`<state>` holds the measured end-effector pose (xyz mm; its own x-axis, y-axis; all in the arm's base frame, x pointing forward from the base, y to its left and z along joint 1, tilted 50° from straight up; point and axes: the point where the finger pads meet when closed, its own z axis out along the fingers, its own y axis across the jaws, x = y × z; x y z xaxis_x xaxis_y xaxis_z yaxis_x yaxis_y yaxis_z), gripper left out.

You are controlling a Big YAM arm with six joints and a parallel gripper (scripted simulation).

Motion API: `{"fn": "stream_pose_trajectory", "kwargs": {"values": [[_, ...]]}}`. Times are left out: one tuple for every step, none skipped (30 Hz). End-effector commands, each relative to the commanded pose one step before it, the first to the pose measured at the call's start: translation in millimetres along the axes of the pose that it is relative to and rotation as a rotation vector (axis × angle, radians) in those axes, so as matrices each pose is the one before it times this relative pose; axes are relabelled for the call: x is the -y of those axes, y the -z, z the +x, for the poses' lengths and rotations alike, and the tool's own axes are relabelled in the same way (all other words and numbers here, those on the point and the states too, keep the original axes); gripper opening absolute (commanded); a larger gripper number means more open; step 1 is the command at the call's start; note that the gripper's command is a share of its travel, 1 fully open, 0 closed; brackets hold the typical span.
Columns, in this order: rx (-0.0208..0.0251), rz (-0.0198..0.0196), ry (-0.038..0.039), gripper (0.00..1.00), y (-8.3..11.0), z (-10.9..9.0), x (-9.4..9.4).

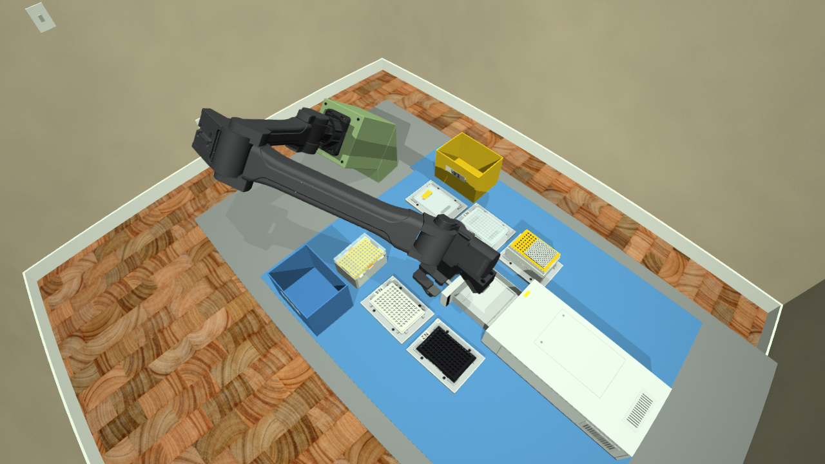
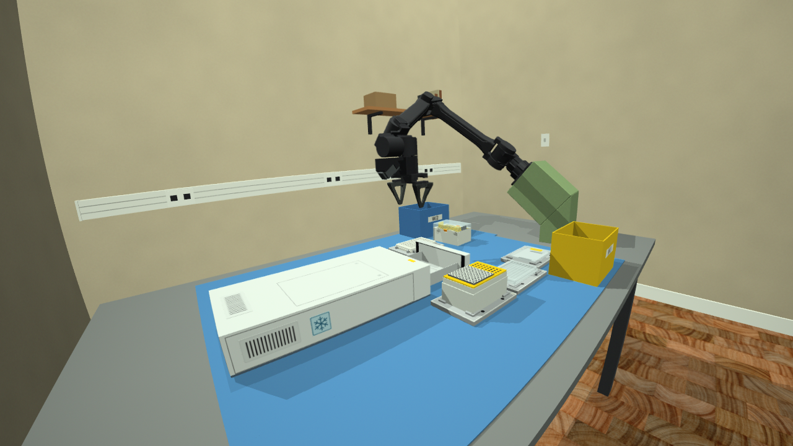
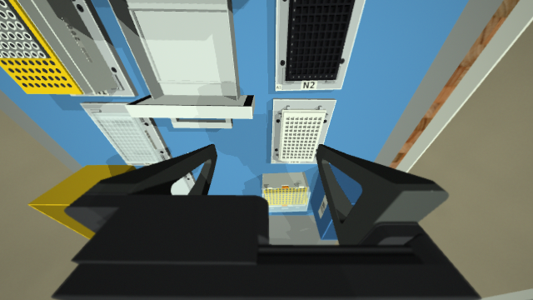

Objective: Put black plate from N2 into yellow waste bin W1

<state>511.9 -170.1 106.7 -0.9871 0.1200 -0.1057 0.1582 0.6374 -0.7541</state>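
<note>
The hand is hovering released above the surface, the black plate is sitting in nest N2, and low travel is risking fingers striking the open drawer.

Beige walls with pale skirting, wood-block floor, grey bench, small wall shelf.
</note>
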Motion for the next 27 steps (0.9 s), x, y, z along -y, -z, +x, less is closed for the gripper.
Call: {"fn": "stream_pose_trajectory", "kwargs": {"values": [[0.06399, -0.00739, 0.01363, 1.0, 29.33, -21.69, 7.29], [-0.03387, 0.00416, -0.00822, 1.0, -19.75, 2.32, 7.23], [-0.01554, 0.00105, 0.00281, 1.0, -10.59, -0.94, 0.22], [0.00154, -0.0003, -0.00179, 1.0, -1.47, -3.25, 2.41], [0.00128, -0.00031, -0.00148, 1.0, -1.47, -3.18, 2.4], [0.00102, -0.00032, -0.00116, 1.0, -1.47, -3.1, 2.4], [0.00075, -0.00005, -0.00085, 1.0, -1.47, -3.03, 2.44], [-0.00019, 0.00011, 0.00024, 1.0, -1.48, -2.76, 2.47], [-0.00117, 0.00012, 0.00136, 1.0, -1.48, -2.48, 2.46], [-0.0007, 0.00012, 0.00082, 1.0, -1.47, -2.61, 2.47], [-0.0003, 0.00013, 0.00036, 1.0, -1.47, -2.72, 2.47], [0.00649, -0.00029, 0.00019, 1.0, 2.45, -3.71, 2.58], [0.01167, -0.0015, 0.0086, 1.0, 5.56, -4.89, -2.21], [0.00132, -0.00044, 0.00471, 1.0, -0.11, -3.07, 0.4], [-0.00911, 0.00051, 0.00101, 1.0, -5.83, -1.14, 2.92], [0.0, 0.0, 0.0, 1.0, 0.0, 0.0, 0.0], [0.0, 0.0, 0.0, 1.0, 0.0, 0.0, 0.0], [0.0096, 0.00342, -0.03153, 1.0, 4.83, -1.66, 21.77], [-0.02181, -0.00095, 0.01917, 1.0, -12.7, -0.01, -7.15], [-0.00757, -0.00027, 0.00869, 1.0, -4.53, -1.73, -1.11], [-0.00124, 0.00001, 0.00141, 1.0, -1.44, -2.43, 2.46], [0.00003, -0.00013, -0.00002, 1.0, -1.43, -2.79, 2.45], [0.00002, -0.00003, -0.00002, 1.0, -1.43, -2.79, 2.47], [0.00002, 0.00001, -0.00002, 1.0, -1.43, -2.79, 2.48], [0.00002, -0.00001, -0.00002, 1.0, -1.43, -2.79, 2.47], [0.00002, 0.00005, -0.00003, 1.0, -1.43, -2.79, 2.48], [0.00385, -0.00043, 0.00327, 1.0, 0.84, -3.73, 0.41]]}}
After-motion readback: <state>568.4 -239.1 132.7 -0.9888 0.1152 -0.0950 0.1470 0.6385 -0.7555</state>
